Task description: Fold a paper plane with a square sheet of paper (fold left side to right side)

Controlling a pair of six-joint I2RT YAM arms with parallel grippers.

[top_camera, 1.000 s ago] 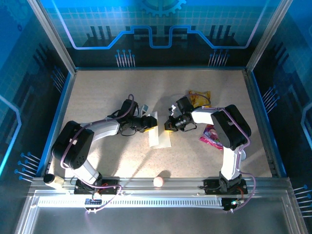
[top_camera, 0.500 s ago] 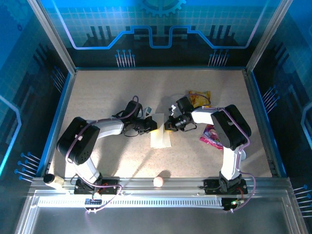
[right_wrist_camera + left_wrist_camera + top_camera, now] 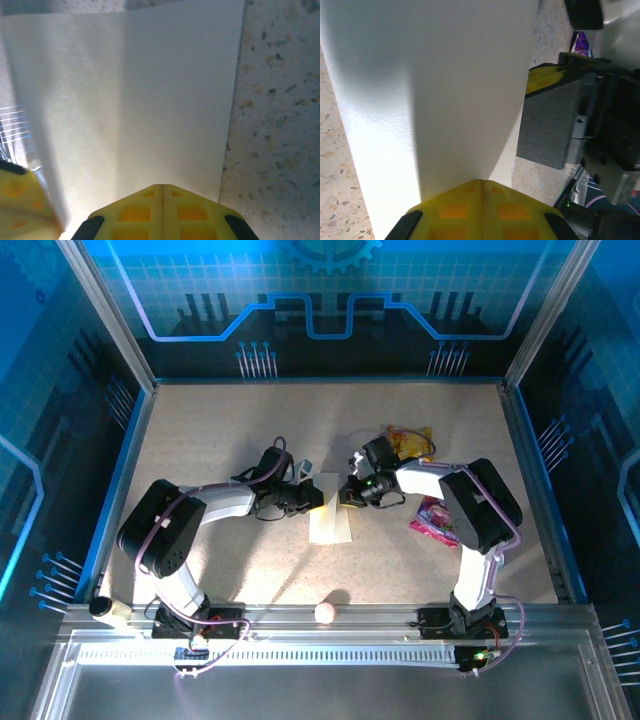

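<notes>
The square sheet of paper lies folded into a narrow white rectangle at the table's middle. My left gripper is shut, its yellow tips resting on the sheet's left edge. In the left wrist view its fingertips meet over the white paper. My right gripper is shut too, tips down at the sheet's upper right edge. In the right wrist view the closed fingertips sit on the paper. Neither pair of jaws has paper between them. The paper plane is out of view.
A yellow snack packet lies behind the right arm and a pink wrapper beside its forearm. A small pale ball rests by the near rail. Blue walls ring the speckled table.
My left gripper has closed. The paper now lies flatter and squarer. The right gripper has barely moved.
</notes>
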